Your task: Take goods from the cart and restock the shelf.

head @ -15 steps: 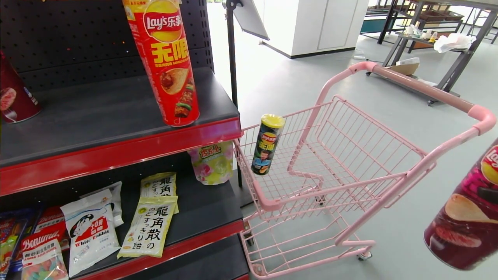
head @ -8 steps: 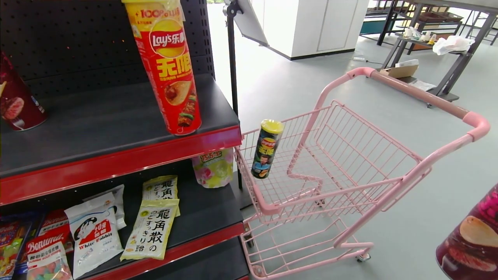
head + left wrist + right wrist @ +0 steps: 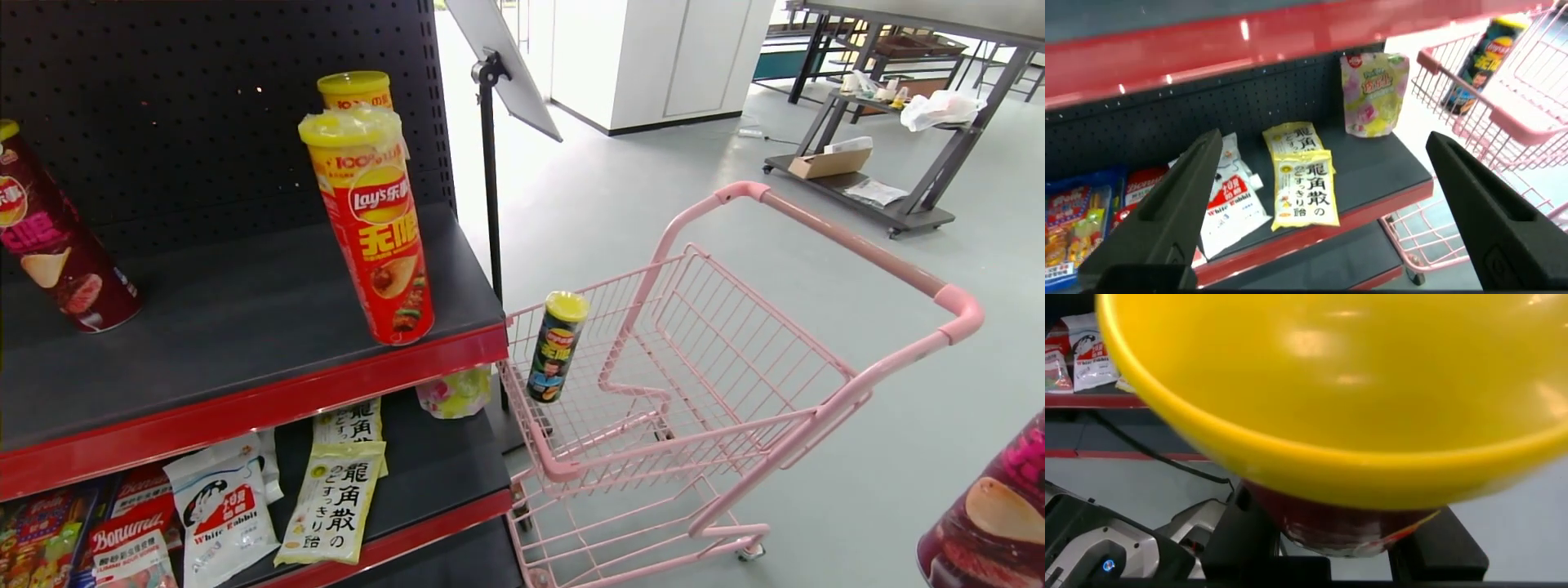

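Restocking scene beside a red-edged shelf [image 3: 245, 412] and a pink wire cart [image 3: 857, 243]. The right gripper [image 3: 1343, 543] was clamped on a maroon crisp can [image 3: 992, 514]. Its dark fingers [image 3: 1245, 539] pressed against the can's body below the yellow lid [image 3: 1331, 392]. In the head view this can hung at the near right, outside the cart and well apart from the shelf. The left gripper [image 3: 1323, 139] was spread wide and held nothing, and it faced the lower shelf board.

Inside the cart, a black can [image 3: 553, 347] with a yellow lid stood in the basket corner beside the shelf, leaning slightly, close against the wire wall.

On the upper shelf board a red can [image 3: 377, 233] stood upright near the front edge at the right end. A second yellow-lidded can [image 3: 355, 90] stood just behind it, and a dark red can [image 3: 61, 245] stood at the left end. On the lower board lay two yellow sachets [image 3: 331, 502], overlapping. A white bag [image 3: 220, 518] lay to their left, and a pale flowered pouch [image 3: 455, 392] stood at the right end.
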Robot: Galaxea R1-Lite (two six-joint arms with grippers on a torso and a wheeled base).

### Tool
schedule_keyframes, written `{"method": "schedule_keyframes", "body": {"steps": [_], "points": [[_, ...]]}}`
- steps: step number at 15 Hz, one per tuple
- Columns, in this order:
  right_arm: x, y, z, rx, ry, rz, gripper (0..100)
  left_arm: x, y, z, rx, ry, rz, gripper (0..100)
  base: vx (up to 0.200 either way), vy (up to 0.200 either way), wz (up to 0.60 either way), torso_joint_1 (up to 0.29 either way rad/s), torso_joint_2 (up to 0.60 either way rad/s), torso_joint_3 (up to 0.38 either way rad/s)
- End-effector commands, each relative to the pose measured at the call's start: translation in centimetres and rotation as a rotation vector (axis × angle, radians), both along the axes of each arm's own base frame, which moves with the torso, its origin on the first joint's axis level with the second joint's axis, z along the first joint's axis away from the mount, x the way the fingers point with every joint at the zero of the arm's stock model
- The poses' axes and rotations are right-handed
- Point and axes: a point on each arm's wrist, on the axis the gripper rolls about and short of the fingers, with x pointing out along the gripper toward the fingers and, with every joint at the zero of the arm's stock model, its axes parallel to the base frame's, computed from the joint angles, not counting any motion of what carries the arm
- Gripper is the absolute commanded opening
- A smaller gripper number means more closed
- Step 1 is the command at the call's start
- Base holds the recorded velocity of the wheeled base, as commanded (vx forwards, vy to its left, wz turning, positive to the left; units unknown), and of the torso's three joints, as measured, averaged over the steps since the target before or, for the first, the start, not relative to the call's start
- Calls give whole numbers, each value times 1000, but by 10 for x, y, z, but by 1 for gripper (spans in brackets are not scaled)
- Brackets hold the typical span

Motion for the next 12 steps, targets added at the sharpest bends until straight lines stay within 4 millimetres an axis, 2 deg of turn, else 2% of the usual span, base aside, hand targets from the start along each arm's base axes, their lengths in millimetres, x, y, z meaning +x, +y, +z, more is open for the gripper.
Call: {"method": "schedule_keyframes", "body": {"steps": [1, 7, 9, 12], "points": [[1, 0, -1, -2, 5, 1, 0, 0, 0, 0, 0, 0, 0, 100, 0, 0, 0, 237, -588, -354], [1, 0, -3, -5, 13, 3, 0, 0, 0, 0, 1, -3, 0, 100, 0, 0, 0, 203, -490, -285], [1, 0, -7, -8, 23, 1, 0, 0, 0, 0, 1, -3, 0, 100, 0, 0, 0, 51, -97, -66], [1, 0, -11, -15, 30, 3, 0, 0, 0, 0, 0, -3, 0, 100, 0, 0, 600, 9, -19, -6]]}}
